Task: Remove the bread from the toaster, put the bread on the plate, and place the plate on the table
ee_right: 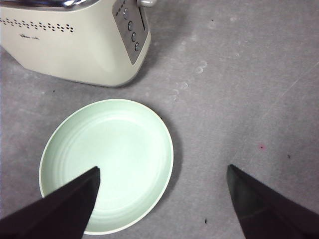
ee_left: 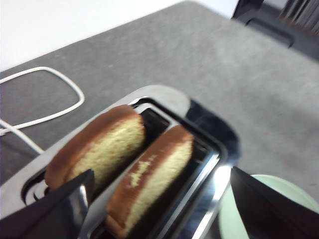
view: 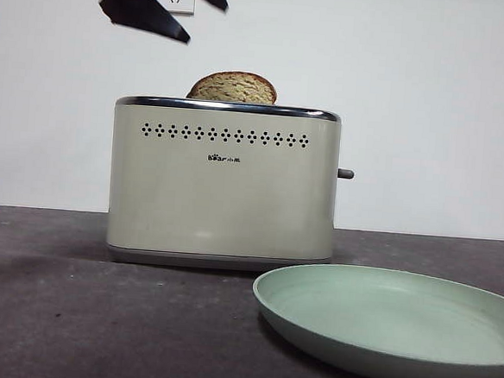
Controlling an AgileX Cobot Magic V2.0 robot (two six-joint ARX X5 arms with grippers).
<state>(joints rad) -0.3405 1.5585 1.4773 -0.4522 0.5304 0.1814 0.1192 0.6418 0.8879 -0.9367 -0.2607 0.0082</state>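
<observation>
Left wrist view shows your left gripper (ee_left: 159,199) above the toaster (ee_left: 199,164), jaws wide apart and empty. The bread (ee_left: 149,186) stands in the slot. Reaching is in hand; next, descend and close across it.

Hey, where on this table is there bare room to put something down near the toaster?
Bare dark grey tabletop lies beside the pale mint-green round plate, on the side of the cream boxy toaster that carries the buttons. More lies in front of the toaster, beside the plate. A white cable lies behind the toaster. It is crowded where plate and toaster nearly meet.
</observation>
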